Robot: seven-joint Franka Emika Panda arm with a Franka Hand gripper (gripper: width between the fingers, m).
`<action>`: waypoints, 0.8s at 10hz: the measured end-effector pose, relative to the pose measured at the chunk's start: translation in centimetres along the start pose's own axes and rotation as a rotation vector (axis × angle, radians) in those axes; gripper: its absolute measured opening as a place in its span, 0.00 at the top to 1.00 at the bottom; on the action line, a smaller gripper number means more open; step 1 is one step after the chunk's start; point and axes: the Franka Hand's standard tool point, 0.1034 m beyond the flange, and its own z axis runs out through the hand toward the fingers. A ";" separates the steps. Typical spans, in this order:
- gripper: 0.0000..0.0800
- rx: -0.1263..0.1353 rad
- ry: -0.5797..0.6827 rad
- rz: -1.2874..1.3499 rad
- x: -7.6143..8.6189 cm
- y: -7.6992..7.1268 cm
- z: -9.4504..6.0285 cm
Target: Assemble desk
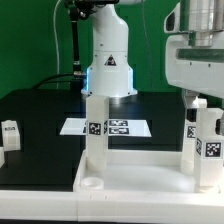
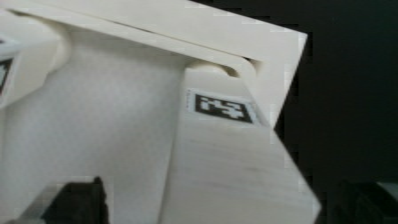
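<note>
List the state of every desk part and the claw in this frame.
tabletop: flat on the table, rim up.
free-standing leg: upright in a tabletop corner, untouched.
leg under the claw: upright in another corner.
loose leg: on the table, off the tabletop.
claw: open, astride that leg, apparently not gripping.
</note>
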 end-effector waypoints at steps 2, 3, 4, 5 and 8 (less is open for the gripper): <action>0.19 -0.001 0.012 -0.246 -0.3 -0.1 0.0; 0.19 0.014 0.021 -0.319 -0.3 -0.3 0.0; 0.19 0.020 0.027 -0.391 -0.5 -0.3 0.2; 0.19 0.017 0.031 -0.489 -0.7 -0.4 0.2; 0.19 0.020 0.034 -0.705 -1.0 -0.6 -0.1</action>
